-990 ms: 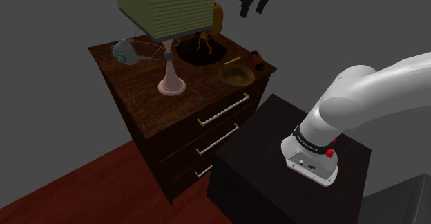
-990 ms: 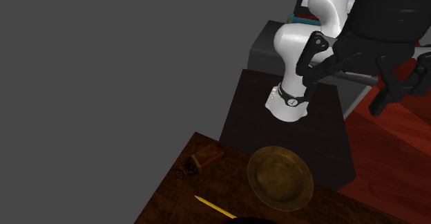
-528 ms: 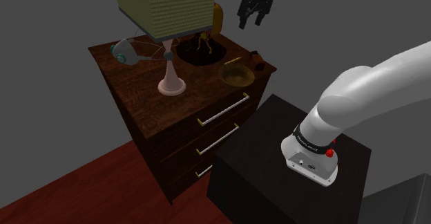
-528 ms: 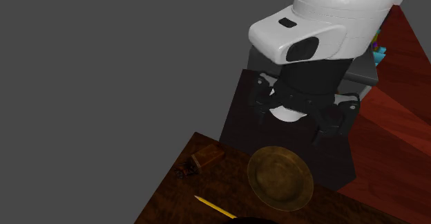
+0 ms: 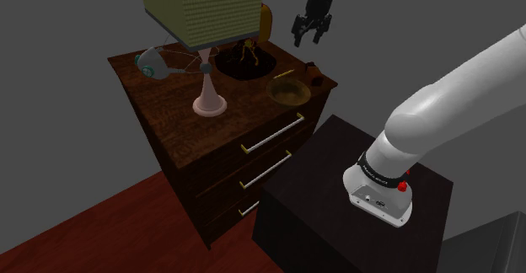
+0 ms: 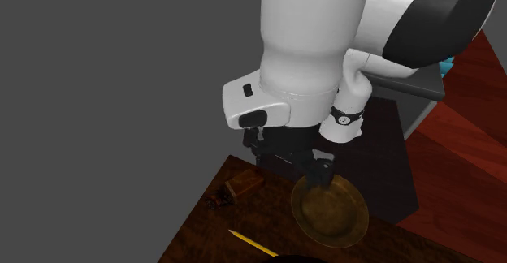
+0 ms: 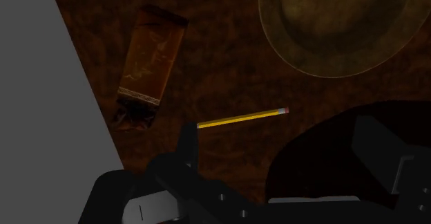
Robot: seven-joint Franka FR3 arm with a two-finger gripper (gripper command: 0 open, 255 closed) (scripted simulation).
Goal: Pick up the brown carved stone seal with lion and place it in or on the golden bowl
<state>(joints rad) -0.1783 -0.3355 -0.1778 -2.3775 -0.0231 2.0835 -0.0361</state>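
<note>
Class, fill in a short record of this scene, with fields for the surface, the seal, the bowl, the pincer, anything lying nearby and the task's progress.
surface: dark wooden dresser top
seal: brown carved seal, lying flat near the dresser's edge, apart from the bowl
bowl: golden bowl, upright, nothing in it
pincer: black pincer, open, above the dresser, holding nothing
nearby: yellow pencil, lying on the top, touching neither seal nor bowl
progress: seal not yet picked up
</note>
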